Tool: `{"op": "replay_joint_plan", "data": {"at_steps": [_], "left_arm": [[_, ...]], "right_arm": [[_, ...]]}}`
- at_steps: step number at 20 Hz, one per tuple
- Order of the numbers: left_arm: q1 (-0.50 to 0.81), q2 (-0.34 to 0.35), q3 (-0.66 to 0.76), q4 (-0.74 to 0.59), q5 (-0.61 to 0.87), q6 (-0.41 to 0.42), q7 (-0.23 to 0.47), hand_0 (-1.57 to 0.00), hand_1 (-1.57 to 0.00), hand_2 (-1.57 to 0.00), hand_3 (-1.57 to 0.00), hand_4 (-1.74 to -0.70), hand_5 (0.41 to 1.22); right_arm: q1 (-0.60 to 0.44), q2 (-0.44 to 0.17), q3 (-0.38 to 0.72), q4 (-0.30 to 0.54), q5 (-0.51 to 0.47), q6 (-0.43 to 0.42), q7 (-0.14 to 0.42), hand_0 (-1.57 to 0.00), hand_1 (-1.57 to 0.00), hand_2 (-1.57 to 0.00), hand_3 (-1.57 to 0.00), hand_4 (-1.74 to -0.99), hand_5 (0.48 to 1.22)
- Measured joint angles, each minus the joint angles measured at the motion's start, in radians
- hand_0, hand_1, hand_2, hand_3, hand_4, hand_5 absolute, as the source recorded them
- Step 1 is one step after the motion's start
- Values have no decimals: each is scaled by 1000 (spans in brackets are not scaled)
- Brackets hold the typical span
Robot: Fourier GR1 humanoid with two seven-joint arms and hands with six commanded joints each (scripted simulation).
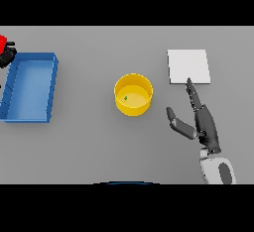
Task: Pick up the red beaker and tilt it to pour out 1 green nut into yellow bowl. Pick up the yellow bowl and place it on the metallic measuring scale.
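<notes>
**Nut in the bowl, right hand beside the scale**

The yellow bowl (133, 95) stands alone near the middle of the grey bench (99, 146), with bare surface on every side of it. It is round with upright walls, smooth and glossy, and a tiny green nut (125, 97) lies on its floor toward the left.

To its right, apart from it, the right hand (201, 119) reaches up from the lower right on a white and grey forearm. Its dark fingers are straight and close together, holding nothing; the thumb sticks out left toward the bowl without touching it. The longest fingertip reaches the lower edge of the metallic measuring scale (188, 66), a flat, pale, square plate lying on the bench up and right of the bowl.

At the far left a blue tray (53, 85), rectangular with low walls, lies well apart from the bowl. Above its upper left corner, at the picture's edge, the left hand (7, 56) shows only as a dark shape against the red beaker (2, 41), both cut off by the frame; whether its fingers are closed cannot be told.

The bench is an even, matte grey throughout.
</notes>
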State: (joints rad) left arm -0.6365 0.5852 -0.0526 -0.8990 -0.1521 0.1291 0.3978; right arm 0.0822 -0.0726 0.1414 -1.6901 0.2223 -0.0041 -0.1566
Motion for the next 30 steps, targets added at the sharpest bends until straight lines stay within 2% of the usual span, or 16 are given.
{"op": "replay_joint_plan", "data": {"at_steps": [2,3,4,5,6,8,10,12,14,17,19,20,22,24,27,30], "left_arm": [[54,-4,-6,-70,4,22,57,-1571,-1571,-1571,-1571,-1741,925],[64,-2,-3,-89,9,21,80,-1571,-1571,-1571,-1571,-1655,868],[68,3,1,-104,17,11,115,-1571,-1571,-1526,-1525,-1521,818],[82,0,-8,-133,23,-5,119,-1469,-1344,-1276,-1318,-1369,774],[100,10,-16,-173,40,-48,87,-1175,-1075,-1021,-1055,-1232,737],[130,30,0,-227,110,-136,89,-751,-687,-653,-675,-1050,683],[153,47,-2,-244,144,-202,103,-481,-440,-418,-431,-915,651],[151,64,-30,-245,118,-230,120,-307,-281,-267,-276,-843,632],[138,63,-59,-220,84,-239,144,-196,-179,-170,-176,-813,627],[136,61,-70,-200,52,-217,105,-100,-91,-87,-90,-783,631],[114,56,-68,-195,46,-202,82,-64,-58,-55,-57,-778,633],[118,57,-57,-203,53,-194,62,-51,-46,-44,-45,-779,635],[121,44,-46,-224,72,-181,37,-32,-29,-28,-29,-786,652],[137,32,-41,-238,87,-175,26,-20,-18,-17,-18,-798,661],[145,20,-40,-265,95,-164,33,-10,-9,-8,-9,-802,678],[161,14,-42,-270,99,-164,46,-5,-4,-4,-4,-809,688]], "right_arm": [[-7,7,2,-1,-2,-2,21,1,1,1,1,-1157,671],[-3,11,6,-5,1,-3,15,1,1,1,1,-1155,669],[4,9,6,-2,-4,3,7,1,1,1,1,-1155,670],[-6,18,6,11,-3,-1,17,1,1,1,1,-1153,670],[-6,15,3,11,-7,0,14,1,1,1,1,-1151,670],[-12,14,4,8,-1,-4,21,1,1,1,1,-1150,671],[-3,10,4,7,-4,0,3,1,1,1,1,-1155,670],[-13,10,0,8,-6,-3,8,1,1,1,1,-1155,670],[-4,8,8,-1,14,-12,13,1,1,1,1,-1157,665],[-10,4,4,3,25,-22,27,1,1,1,1,-1154,657],[-28,8,13,-2,41,-27,57,1,1,1,1,-1131,631],[-25,-2,22,-4,84,-43,96,1,1,1,1,-1115,638],[-51,-37,46,1,107,-2,80,1,1,1,1,-1080,662],[-108,-99,65,18,135,56,82,1,1,1,1,-1103,662],[-214,-182,134,59,273,109,145,1,1,1,1,-1132,631],[-320,-260,208,95,396,161,123,1,1,1,1,-1150,630]]}}
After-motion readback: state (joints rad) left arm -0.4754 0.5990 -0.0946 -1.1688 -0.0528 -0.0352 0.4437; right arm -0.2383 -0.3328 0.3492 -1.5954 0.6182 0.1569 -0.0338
